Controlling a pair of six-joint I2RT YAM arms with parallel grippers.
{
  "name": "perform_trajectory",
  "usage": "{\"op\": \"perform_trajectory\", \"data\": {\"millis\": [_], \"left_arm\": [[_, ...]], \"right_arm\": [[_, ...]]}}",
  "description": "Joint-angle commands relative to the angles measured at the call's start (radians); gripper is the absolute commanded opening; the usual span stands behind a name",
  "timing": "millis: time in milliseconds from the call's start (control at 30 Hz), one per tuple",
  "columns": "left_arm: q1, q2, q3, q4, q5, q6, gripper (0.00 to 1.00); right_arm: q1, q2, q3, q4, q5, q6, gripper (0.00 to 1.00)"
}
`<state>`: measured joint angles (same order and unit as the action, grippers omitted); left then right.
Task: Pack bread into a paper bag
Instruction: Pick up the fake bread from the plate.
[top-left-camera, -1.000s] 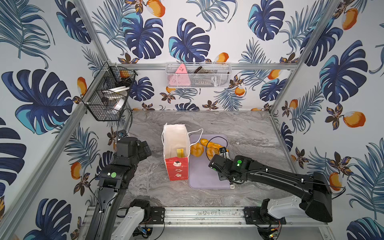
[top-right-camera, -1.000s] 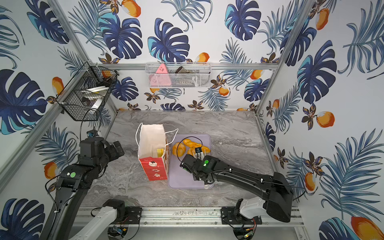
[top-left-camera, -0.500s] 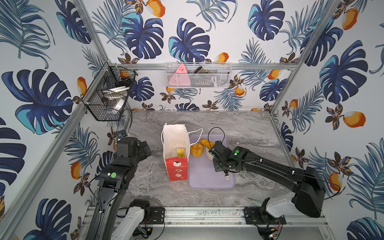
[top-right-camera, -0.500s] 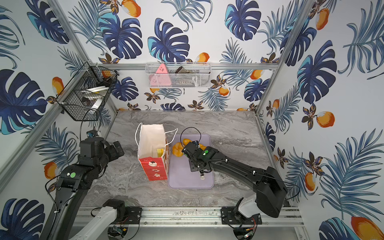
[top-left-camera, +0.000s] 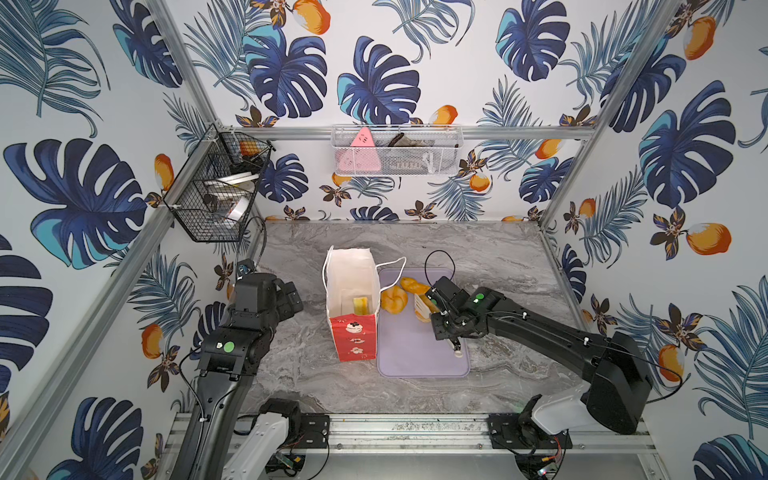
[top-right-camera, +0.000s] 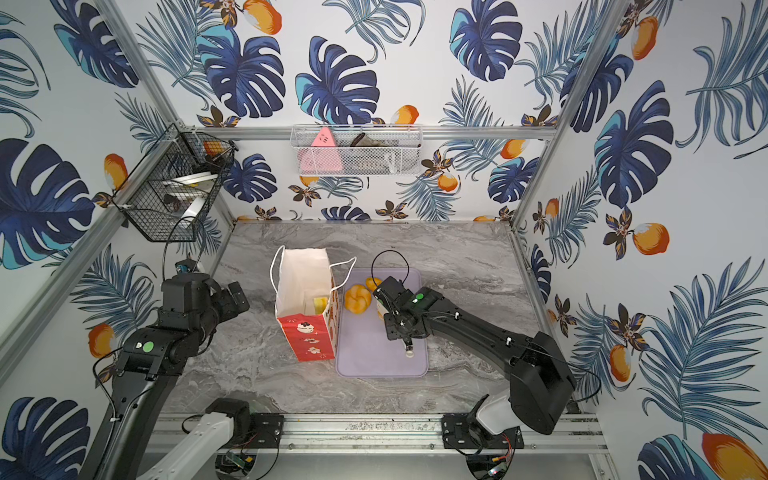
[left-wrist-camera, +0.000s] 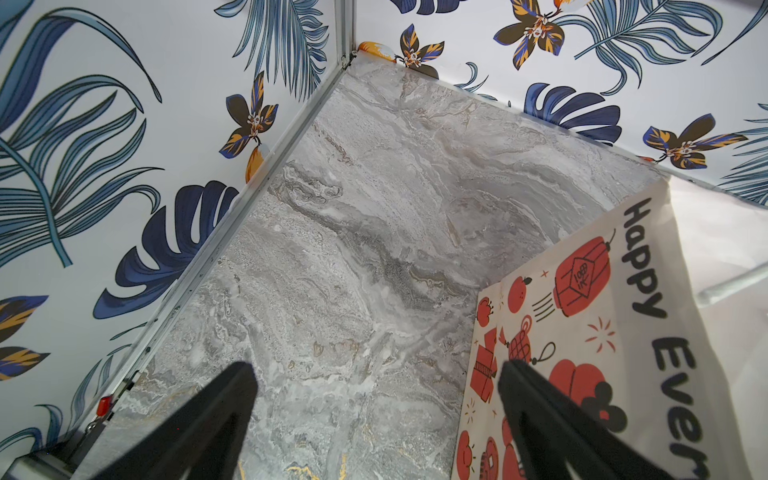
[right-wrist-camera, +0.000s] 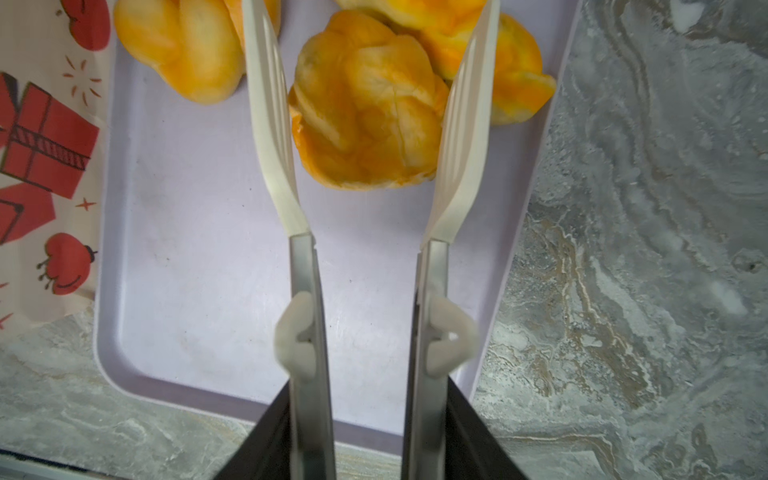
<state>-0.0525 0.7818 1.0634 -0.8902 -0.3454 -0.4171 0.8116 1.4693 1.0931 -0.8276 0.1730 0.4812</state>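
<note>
Grey, marble-patterned counter (top-left-camera: 478, 257) carries everything noted below. My right arm (top-left-camera: 540, 336) reaches in from the near right corner and ends over the tray. My left arm (top-left-camera: 232, 340) stands raised by the counter's left edge, apart from the bag.

Item: paper bag (top-left-camera: 353, 340). It stands upright near the middle of the counter with its mouth open. The front is red, the inside white, and the cord handles hang loose. Its right side is just beside the tray's left edge; I cannot tell whether they touch.

Item: lilac tray (top-left-camera: 415, 357). It lies flat on the counter, and its near half is bare.

Item: my left pincer (left-wrist-camera: 374, 365). The fingers are wide apart with nothing between them, over bare counter beside the bag's printed side.

Item: my right pincer (right-wrist-camera: 368, 432). It is clamped on a pair of tongs (right-wrist-camera: 307, 266) with metal arms and white blades. The blades are apart and straddle one bun (right-wrist-camera: 365, 112) at the tray's far end, close against its sides. I cannot tell whether they press it.

Item: twisted loaf (right-wrist-camera: 511, 70). It lies along the tray's far edge, touching that bun.

Item: second bun (right-wrist-camera: 183, 45). It sits toward the tray's far left corner, just beside the bag and outside the blades.

Item: pale yellow wedge (top-left-camera: 360, 305). It is inside the bag, low down.
</note>
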Motion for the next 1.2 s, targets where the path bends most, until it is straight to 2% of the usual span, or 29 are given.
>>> {"op": "perform_trajectory", "data": {"millis": [0, 200, 267, 467, 667, 1033, 1167], "left_arm": [[0.002, 0.002, -0.001, 0.028, -0.015, 0.01, 0.99], [0.002, 0.008, -0.004, 0.037, -0.012, 0.007, 0.99], [0.002, 0.01, -0.005, 0.039, -0.011, 0.005, 0.99], [0.001, 0.01, 0.0, 0.037, -0.015, 0.011, 0.99], [0.002, 0.012, 0.001, 0.035, -0.015, 0.014, 0.99], [0.002, 0.007, -0.003, 0.042, -0.012, 0.012, 0.99], [0.002, 0.008, 0.001, 0.041, -0.006, 0.013, 0.99]], "right_arm": [[0.001, 0.008, -0.015, 0.012, -0.037, 0.01, 0.5], [0.001, 0.053, -0.014, -0.018, -0.037, 0.033, 0.48], [0.001, 0.07, -0.01, -0.023, -0.044, 0.033, 0.39], [0.001, 0.106, 0.015, -0.051, -0.049, 0.044, 0.0], [0.011, 0.062, 0.035, -0.081, -0.024, 0.051, 0.0], [0.02, -0.179, 0.297, -0.208, 0.112, 0.051, 0.0], [0.02, -0.207, 0.427, -0.24, 0.132, 0.024, 0.0]]}}
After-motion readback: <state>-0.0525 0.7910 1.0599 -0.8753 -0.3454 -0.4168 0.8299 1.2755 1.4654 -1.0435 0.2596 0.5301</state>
